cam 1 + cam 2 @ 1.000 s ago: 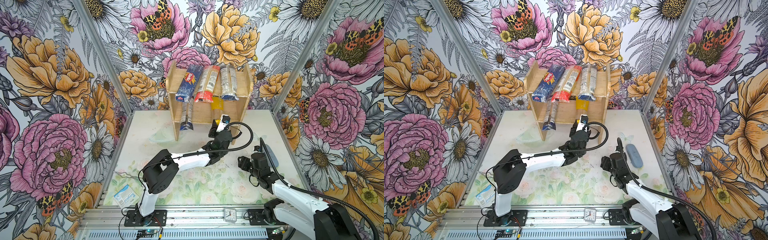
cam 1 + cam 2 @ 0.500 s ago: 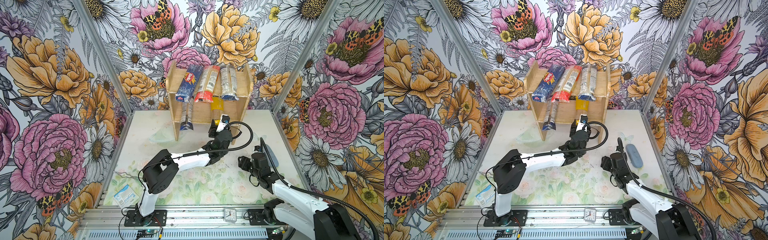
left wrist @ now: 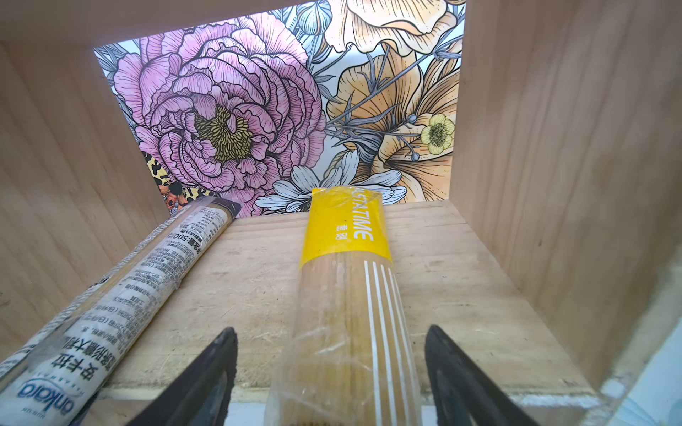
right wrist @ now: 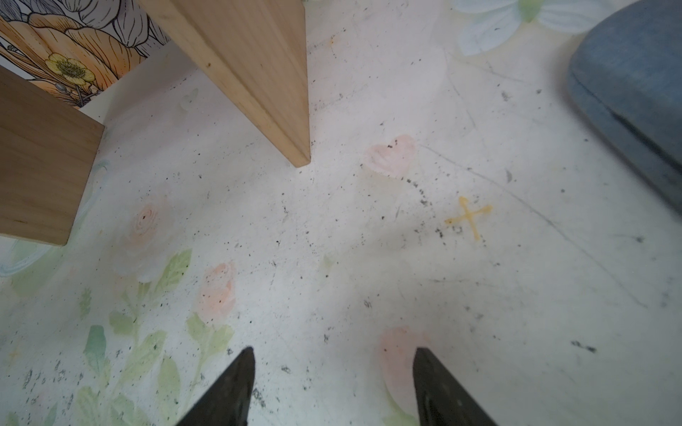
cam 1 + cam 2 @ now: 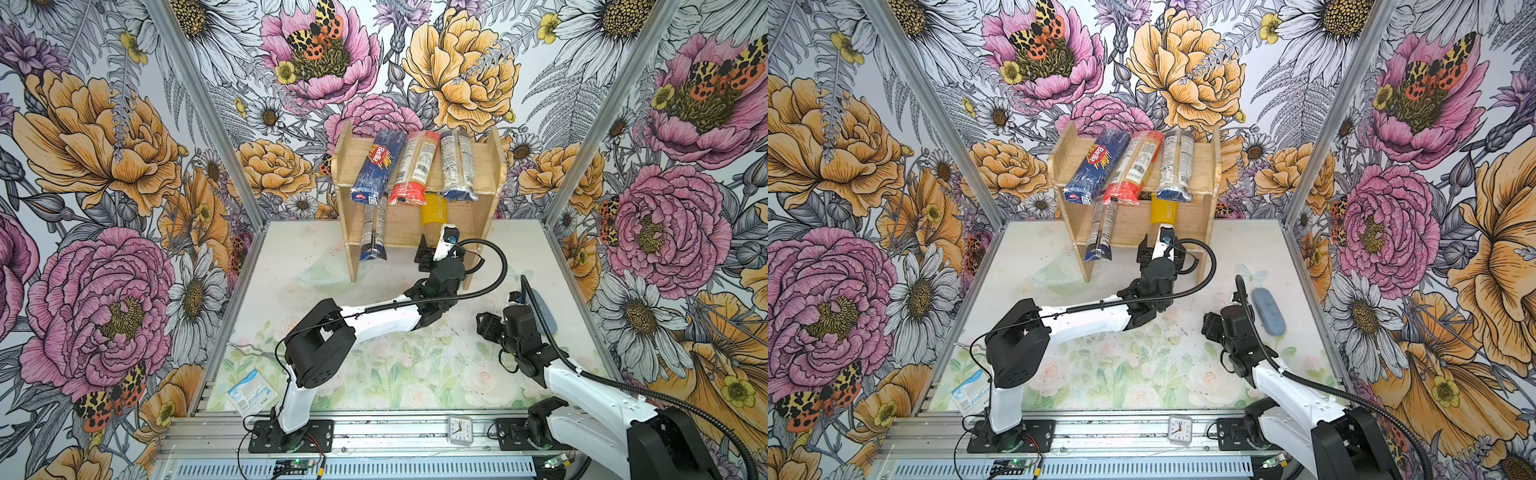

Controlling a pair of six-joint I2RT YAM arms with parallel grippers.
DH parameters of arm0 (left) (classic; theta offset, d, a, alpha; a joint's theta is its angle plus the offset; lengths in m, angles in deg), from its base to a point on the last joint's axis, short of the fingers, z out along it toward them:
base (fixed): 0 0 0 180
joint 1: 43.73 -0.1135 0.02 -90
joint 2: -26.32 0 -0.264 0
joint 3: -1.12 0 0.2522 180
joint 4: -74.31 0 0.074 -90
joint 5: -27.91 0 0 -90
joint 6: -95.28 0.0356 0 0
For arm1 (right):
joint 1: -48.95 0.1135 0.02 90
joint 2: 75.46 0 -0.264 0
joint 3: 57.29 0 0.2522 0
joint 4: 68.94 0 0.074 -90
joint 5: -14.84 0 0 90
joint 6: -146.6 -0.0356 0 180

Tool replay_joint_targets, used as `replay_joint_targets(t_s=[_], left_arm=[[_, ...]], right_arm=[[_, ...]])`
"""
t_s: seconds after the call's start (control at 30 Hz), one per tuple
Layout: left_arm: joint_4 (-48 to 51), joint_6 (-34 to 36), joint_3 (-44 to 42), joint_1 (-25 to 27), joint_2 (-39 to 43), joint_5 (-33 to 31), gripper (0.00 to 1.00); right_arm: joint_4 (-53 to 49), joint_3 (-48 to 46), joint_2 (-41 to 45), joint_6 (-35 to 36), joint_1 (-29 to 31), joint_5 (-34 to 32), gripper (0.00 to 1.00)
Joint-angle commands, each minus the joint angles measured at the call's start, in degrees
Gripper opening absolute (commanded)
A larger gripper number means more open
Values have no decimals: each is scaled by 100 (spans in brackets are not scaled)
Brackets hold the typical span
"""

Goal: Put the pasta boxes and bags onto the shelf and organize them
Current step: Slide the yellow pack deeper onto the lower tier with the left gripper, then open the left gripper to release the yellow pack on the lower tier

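The light-wood shelf (image 5: 345,178) stands at the back of the table. Its top tier carries the blue Barilla box (image 5: 378,166), the red-ended bag (image 5: 413,170) and a dark-ended grey-labelled bag (image 5: 457,166). On the lower tier lie a second slim grey-labelled bag (image 5: 374,232) and the yellow-ended bag (image 5: 432,214). My left gripper (image 5: 434,247) is at the lower tier's front edge. In the left wrist view it (image 3: 331,329) stands open, a gap on each side of the yellow-ended bag (image 3: 347,295). My right gripper (image 4: 334,350) hangs open and empty over the table.
A grey-blue oval object (image 5: 1268,305) lies on the table to the right of my right arm. A white-blue "Surgical" packet (image 5: 251,392) sits at the front left corner. A small clock (image 5: 460,430) rests on the front rail. The shelf's leg (image 4: 258,73) stands ahead of my right gripper.
My left gripper's jaws have opened off the yellow-ended bag, which now lies on the lower tier. The right arm has not moved.
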Motion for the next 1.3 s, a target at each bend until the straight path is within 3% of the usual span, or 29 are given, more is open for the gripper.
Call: replay_joint_targets(t_s=[0.0, 0.2, 1.27], left_arm=[[-136, -15, 118, -67, 221, 84, 82], [-129, 35, 109, -50, 249, 75, 88], [-160, 177, -27, 75, 416, 116, 93]], right_arm=[[108, -5, 31, 35, -31, 33, 69], [108, -20, 43, 34, -45, 37, 69], [108, -65, 114, 32, -74, 60, 70]])
